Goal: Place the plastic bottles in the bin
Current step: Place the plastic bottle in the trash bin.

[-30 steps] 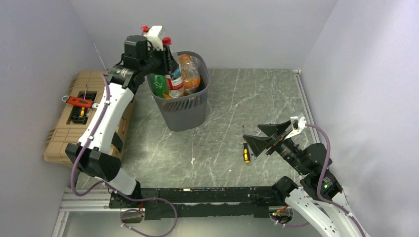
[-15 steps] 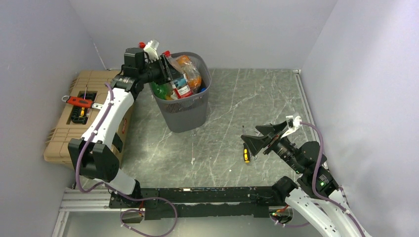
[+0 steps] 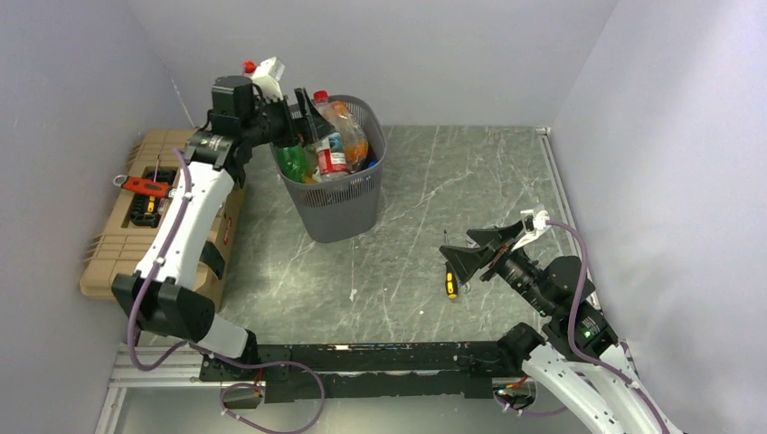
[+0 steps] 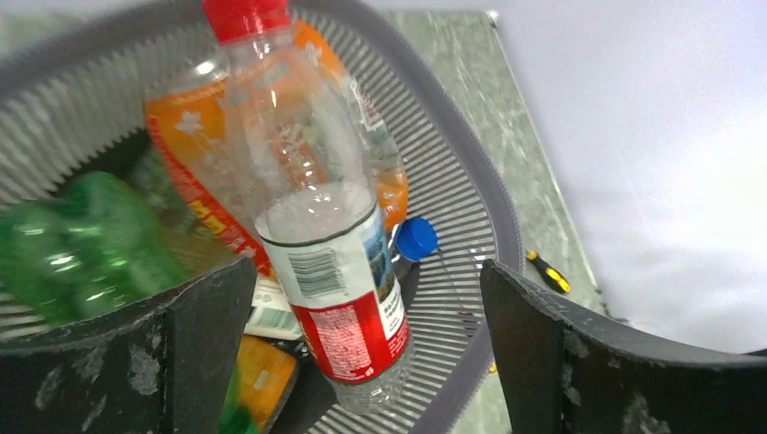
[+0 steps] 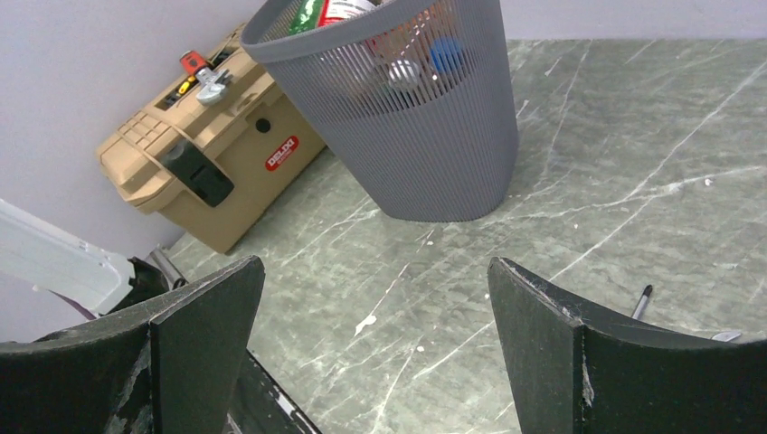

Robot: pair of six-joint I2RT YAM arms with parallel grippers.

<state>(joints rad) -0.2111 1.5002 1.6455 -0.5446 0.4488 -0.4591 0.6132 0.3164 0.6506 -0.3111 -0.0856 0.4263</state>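
The dark grey mesh bin (image 3: 339, 194) stands at the back left and holds several plastic bottles. A clear bottle with a red label and red cap (image 4: 335, 271) leans inside it, base against the mesh wall, on top of an orange-tinted bottle (image 4: 190, 163) and a green one (image 4: 81, 235). My left gripper (image 3: 303, 113) hovers open over the bin's left rim; the red-label bottle lies between its wide jaws without touching them. My right gripper (image 3: 470, 253) is open and empty, high over the floor at the right, facing the bin (image 5: 425, 127).
A tan toolbox (image 3: 136, 208) with a red tool (image 3: 145, 186) on top sits left of the bin. A black-and-yellow screwdriver (image 3: 450, 280) lies on the marble floor just left of my right gripper. Walls close in on the left, back and right.
My left gripper has opened and let go of the red-label bottle, which tipped down into the bin. The left arm drew back slightly to the left. The right arm barely moved.
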